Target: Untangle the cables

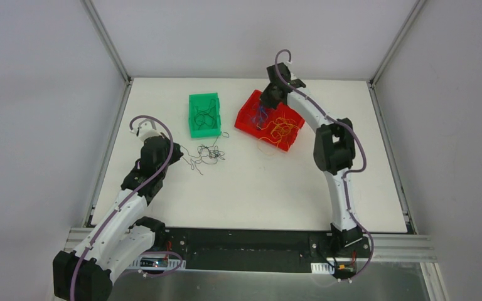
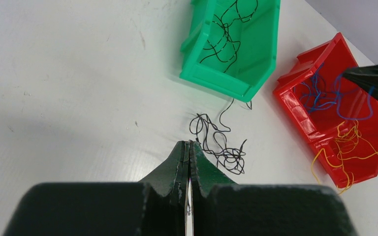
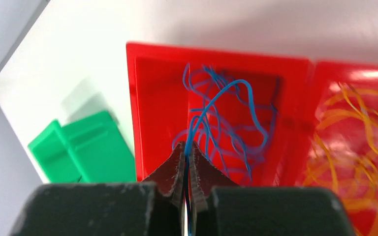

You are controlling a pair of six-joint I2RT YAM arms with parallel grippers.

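A loose bunch of black cables lies on the white table, also in the left wrist view. My left gripper is shut at the bunch's near end, with a thin black strand between its jaws. More black cables lie in the green bin. My right gripper is over the red bin, shut on a blue cable that rises from the blue cables. Yellow-orange cables fill the bin's other half.
The green bin and the red bin stand side by side at the back middle of the table. Some yellow-orange strands hang over the red bin's front edge. Grey walls enclose the table.
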